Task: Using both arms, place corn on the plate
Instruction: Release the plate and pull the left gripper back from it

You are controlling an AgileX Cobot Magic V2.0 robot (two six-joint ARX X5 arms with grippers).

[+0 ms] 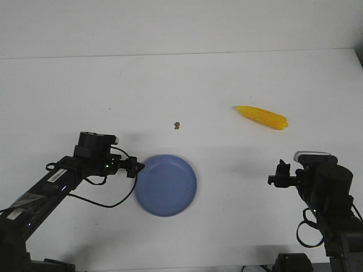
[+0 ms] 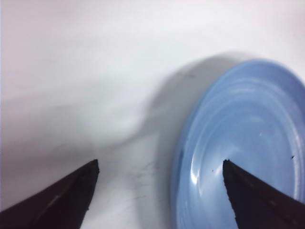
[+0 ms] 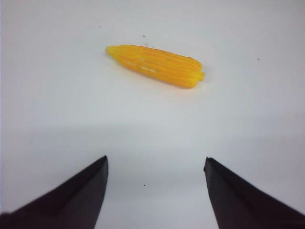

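Periwinkle plate [image 1: 166, 185]; tapered yellow corn [image 1: 262, 117]

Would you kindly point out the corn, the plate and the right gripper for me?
corn [image 1: 262, 117]: front view, middle of the cob.
plate [image 1: 166, 185]: front view, bare centre of the dish.
right gripper [image 3: 156, 191]: right wrist view, midway between its open fingertips.

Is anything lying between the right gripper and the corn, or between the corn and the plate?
Nothing visible. Bare table separates the open right gripper from the corn, and the corn from the plate. A small brown speck lies off to the side of that line.
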